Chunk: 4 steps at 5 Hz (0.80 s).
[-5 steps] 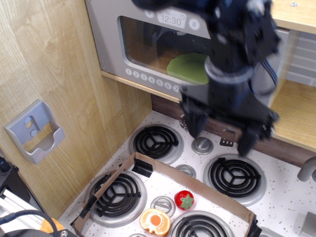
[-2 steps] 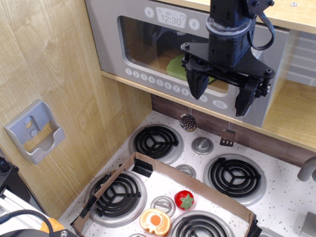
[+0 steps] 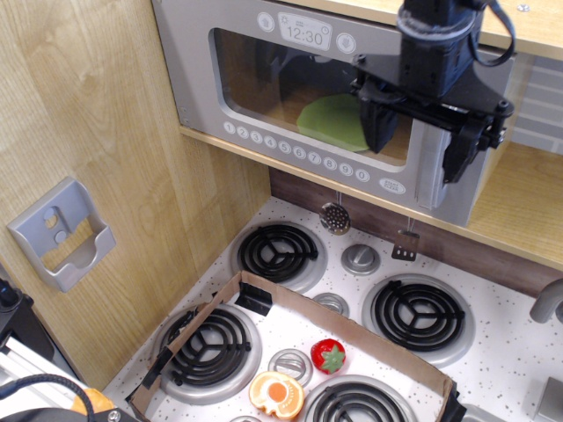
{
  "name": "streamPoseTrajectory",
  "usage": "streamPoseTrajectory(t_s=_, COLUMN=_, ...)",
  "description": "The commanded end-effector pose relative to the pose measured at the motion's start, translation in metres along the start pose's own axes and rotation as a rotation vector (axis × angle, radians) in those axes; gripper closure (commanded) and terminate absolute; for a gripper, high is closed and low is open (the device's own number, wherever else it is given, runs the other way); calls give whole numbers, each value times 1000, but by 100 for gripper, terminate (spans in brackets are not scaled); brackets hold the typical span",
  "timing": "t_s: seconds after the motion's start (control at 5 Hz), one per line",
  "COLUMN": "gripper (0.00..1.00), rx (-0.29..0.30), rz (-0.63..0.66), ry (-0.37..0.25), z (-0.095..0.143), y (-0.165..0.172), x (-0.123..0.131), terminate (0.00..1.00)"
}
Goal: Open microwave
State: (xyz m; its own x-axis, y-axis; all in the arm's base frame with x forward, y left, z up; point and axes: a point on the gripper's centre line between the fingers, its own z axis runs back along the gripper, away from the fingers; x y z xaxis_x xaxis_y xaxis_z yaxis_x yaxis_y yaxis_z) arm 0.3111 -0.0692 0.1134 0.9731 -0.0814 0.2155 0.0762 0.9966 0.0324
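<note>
The toy microwave (image 3: pixel 198 70) sits in the upper cabinet, with a grey door, a clear window, a row of round number buttons (image 3: pixel 295 150) and a 12:30 display (image 3: pixel 304 35). The door looks closed. A green plate (image 3: pixel 330 120) shows behind the window. My black gripper (image 3: pixel 420 145) is open in front of the door's right end. One of its fingers (image 3: pixel 379 132) is left of the silver handle (image 3: pixel 428 180) and the other is right of it. I cannot tell if they touch the handle.
A small grey holder (image 3: pixel 62 233) hangs on the left wooden wall. Below is a stove with black burners (image 3: pixel 277 251), knobs and a cardboard tray (image 3: pixel 352 330) holding a toy strawberry (image 3: pixel 328 355) and an orange toy (image 3: pixel 276 394). Utensils (image 3: pixel 334 217) hang under the microwave. An open wooden shelf (image 3: pixel 519 193) is on the right.
The gripper has risen from above the stove and moved right, from the middle of the door to the handle at its right end. It stays open. The door has not moved.
</note>
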Motion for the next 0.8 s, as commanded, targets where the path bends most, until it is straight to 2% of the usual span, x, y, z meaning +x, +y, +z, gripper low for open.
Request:
streamPoseTrajectory(t_s=0.0, gripper=0, rx=-13, rz=-29, ry=-36, z=13, y=0, x=26, terminate=0)
streamPoseTrajectory(t_s=0.4, gripper=0, rx=-30, rz=-32, ry=-23, z=10, y=5, x=33, terminate=0)
streamPoseTrajectory(t_s=0.6, gripper=100, rx=-11, rz=-2, ry=-46, z=8, y=2, x=25, terminate=0)
